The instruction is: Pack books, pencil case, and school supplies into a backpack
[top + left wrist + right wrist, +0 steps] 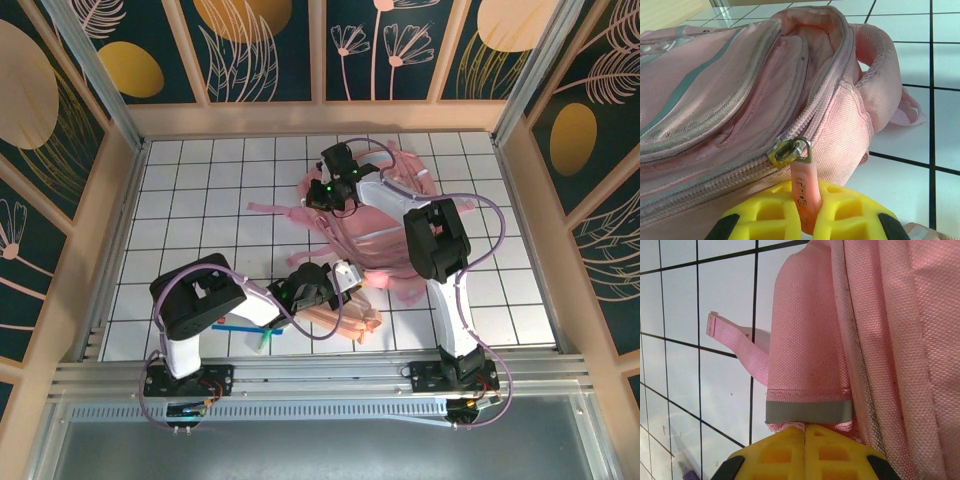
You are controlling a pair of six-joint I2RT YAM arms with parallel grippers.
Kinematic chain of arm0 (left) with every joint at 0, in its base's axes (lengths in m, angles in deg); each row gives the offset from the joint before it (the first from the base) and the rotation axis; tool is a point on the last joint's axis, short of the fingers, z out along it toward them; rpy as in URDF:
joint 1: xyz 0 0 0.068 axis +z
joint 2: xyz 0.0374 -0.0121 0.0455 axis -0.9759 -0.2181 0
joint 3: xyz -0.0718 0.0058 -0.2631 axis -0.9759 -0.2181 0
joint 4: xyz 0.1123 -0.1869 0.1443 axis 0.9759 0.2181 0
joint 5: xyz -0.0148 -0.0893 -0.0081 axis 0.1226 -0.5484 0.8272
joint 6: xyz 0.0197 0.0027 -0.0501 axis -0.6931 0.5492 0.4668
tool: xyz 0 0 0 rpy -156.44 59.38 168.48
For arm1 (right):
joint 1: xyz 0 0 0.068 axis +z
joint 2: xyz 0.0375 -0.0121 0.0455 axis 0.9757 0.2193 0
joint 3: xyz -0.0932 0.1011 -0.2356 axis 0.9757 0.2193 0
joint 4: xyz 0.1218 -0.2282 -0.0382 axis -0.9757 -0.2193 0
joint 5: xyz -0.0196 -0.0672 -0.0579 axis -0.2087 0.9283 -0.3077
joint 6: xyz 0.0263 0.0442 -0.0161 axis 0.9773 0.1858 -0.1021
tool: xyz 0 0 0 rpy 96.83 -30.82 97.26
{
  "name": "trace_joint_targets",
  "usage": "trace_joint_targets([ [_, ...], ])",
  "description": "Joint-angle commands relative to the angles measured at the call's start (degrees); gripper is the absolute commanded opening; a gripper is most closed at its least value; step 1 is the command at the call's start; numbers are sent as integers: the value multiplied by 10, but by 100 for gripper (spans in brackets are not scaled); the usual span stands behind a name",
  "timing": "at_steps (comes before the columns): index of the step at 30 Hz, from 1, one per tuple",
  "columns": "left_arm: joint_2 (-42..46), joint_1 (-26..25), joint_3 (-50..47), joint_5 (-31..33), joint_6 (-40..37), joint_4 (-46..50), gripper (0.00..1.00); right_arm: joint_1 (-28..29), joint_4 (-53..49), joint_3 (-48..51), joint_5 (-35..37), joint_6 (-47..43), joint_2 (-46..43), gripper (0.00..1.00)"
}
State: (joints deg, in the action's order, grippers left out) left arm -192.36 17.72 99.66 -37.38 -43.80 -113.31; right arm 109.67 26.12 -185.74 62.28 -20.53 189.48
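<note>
Two claws clamped | left claw on soft pink zipper pull of large matte pink backpack, lying on white tiled table | right claw on its grey-banded pink strap | advice: draw pull along the track, strap taut.

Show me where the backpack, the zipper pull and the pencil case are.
backpack [372, 248], top external view, on its pink body.
zipper pull [805, 186], left wrist view, middle of the pink tab.
pencil case [352, 322], top external view, on its peach fabric.
</note>
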Motion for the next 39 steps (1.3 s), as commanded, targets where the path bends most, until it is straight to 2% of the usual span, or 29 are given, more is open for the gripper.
trace_joint_targets([
  [1,24,-25,11,-83,-3,-56,0,-7,69,-19,12,1,9,0],
  [6,41,-25,5,-69,8,-37,0,-7,74,-4,5,-13,3,0],
  [7,48,-25,1,-55,20,-39,4,-6,74,-2,3,-17,3,0],
  [10,83,-25,-20,-20,43,-47,19,-7,73,-1,-12,-34,2,0],
  [12,122,-20,-36,17,85,-35,36,-7,67,-4,-21,-46,1,0],
  [13,143,-13,-40,27,114,-12,39,-6,65,-4,-27,-52,-1,0],
  [15,182,11,-44,24,174,43,45,-6,61,-2,-32,-64,-5,0],
  [17,225,40,-65,12,237,50,50,-6,57,1,-33,-76,-8,0],
  [19,264,67,-81,34,307,64,61,-7,54,3,-33,-82,-10,0],
  [22,306,106,-61,44,369,160,82,-24,48,4,-45,-86,-11,0],
  [24,309,140,-29,26,412,237,83,-25,47,6,-51,-88,-15,0],
  [26,292,193,0,-23,483,295,83,-25,48,9,-52,-91,-24,0],
  [29,250,246,20,-71,578,316,79,-27,50,17,-42,-90,-33,0],
  [31,220,253,44,-70,603,343,78,-29,48,22,-39,-86,-34,0],
  [32,204,254,59,-72,606,358,78,-29,41,21,-33,-81,-35,7],
  [34,162,254,99,-85,632,397,78,-30,21,19,-13,-75,-38,32],
  [37,102,250,150,-128,653,437,76,-30,-25,19,40,-64,-60,48],
  [39,84,239,175,-121,652,464,76,-31,-62,34,92,-54,-87,53],
])
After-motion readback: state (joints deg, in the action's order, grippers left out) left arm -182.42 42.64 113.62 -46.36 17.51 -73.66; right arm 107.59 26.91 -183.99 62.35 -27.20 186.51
